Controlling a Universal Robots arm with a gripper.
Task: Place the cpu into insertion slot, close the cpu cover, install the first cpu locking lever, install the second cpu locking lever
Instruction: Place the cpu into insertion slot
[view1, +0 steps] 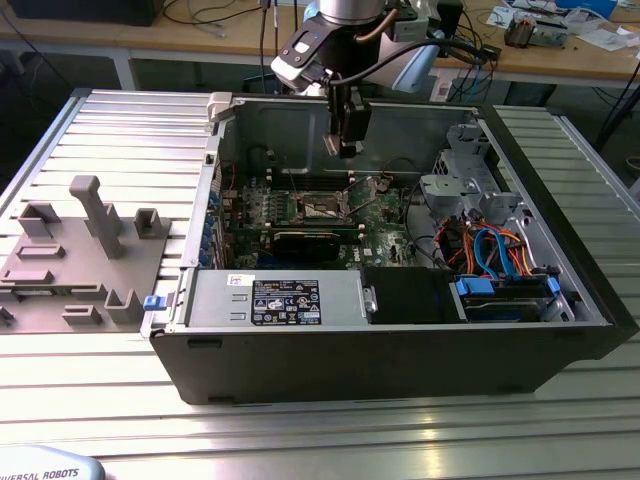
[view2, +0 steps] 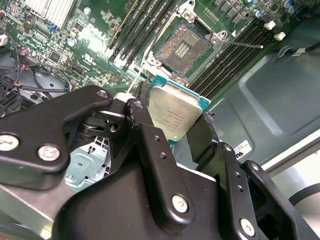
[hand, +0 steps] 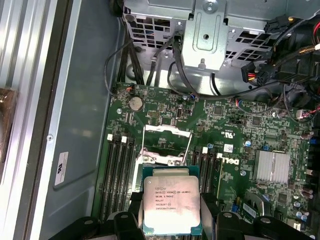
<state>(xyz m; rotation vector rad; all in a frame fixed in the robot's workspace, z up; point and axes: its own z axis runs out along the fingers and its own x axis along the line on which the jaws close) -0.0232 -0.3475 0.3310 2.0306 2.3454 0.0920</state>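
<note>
We see the cpu (hand: 171, 200): a flat square with a silver-grey printed lid and a green edge. It's clamped on two opposite edges by the gripper (hand: 171, 217), lid facing away from the motherboard (hand: 225, 125). It hangs above the insertion slot (view2: 184, 49), clear of it, not seated. The slot is bare: a dark square contact field glinting gold, black rim, silver brackets at the corners. In the exterior view we place it mid-board, toward the far side. The cpu cover (hand: 168, 130), a thin silver frame, stands swung up off the slot. One thin locking lever (view2: 245, 44) juts out from a slot corner, unlatched.
</note>
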